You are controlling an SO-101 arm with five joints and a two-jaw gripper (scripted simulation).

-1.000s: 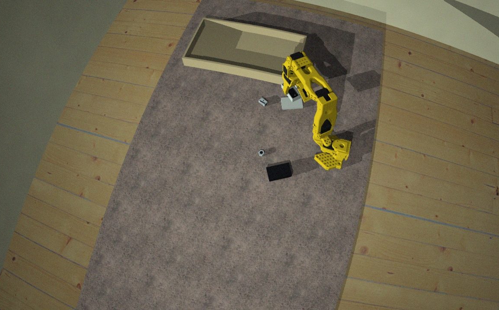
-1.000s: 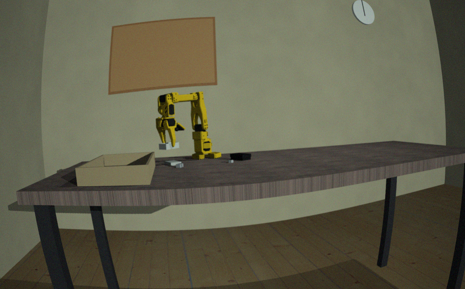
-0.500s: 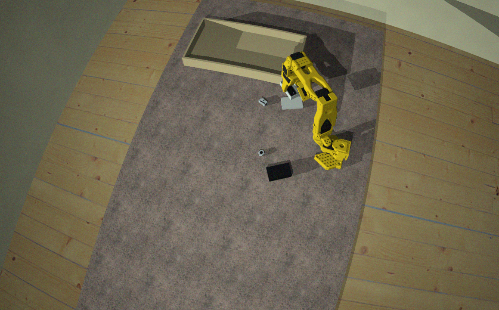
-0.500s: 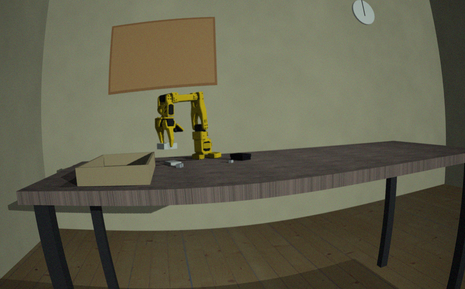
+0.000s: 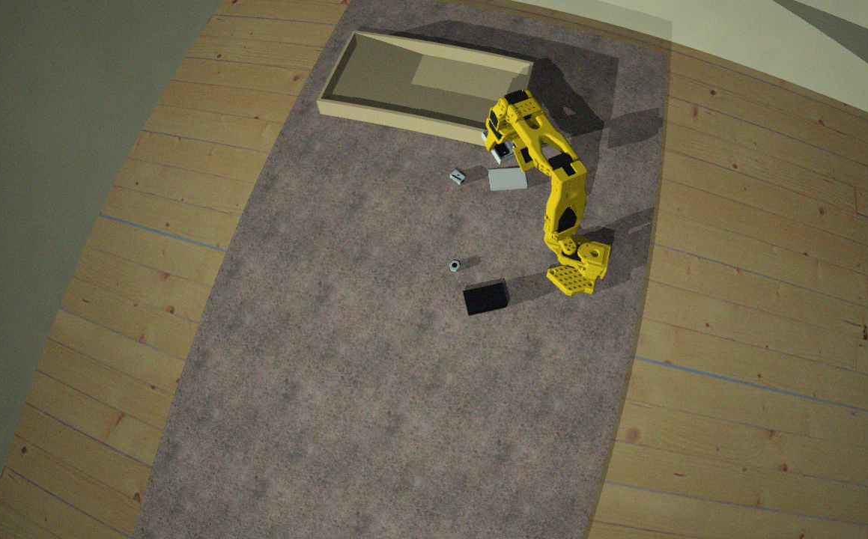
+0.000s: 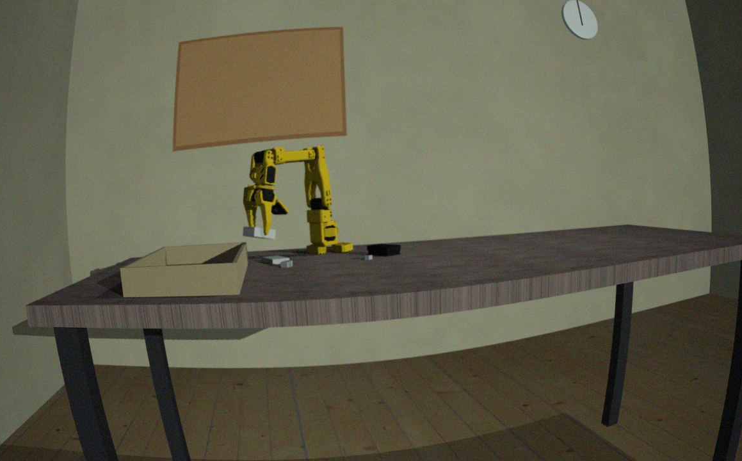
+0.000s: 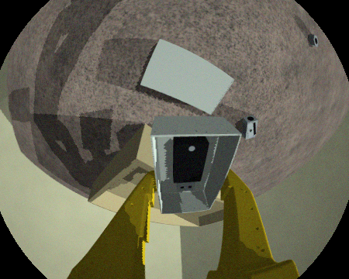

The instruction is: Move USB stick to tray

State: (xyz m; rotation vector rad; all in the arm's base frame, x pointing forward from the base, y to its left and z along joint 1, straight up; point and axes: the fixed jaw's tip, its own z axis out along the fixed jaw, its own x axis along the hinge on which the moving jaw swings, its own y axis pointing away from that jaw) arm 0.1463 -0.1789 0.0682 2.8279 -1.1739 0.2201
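The gripper point(image 5: 498, 148) point(image 6: 258, 230) point(image 7: 190, 190) clamps the open white box point(image 5: 504, 156) point(image 6: 258, 232) point(image 7: 195, 125), its USB stick point(image 7: 190, 160) (black, with a pale dot) inside.

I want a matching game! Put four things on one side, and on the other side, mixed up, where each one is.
Things:
1. white box base
2. USB stick
3. white lid
4. tray

Places:
A. flat on the table
B. between the gripper's fingers
C. standing on the table, biggest open container
D. inside the white box base

Right pairs: 1-B, 2-D, 3-A, 4-C
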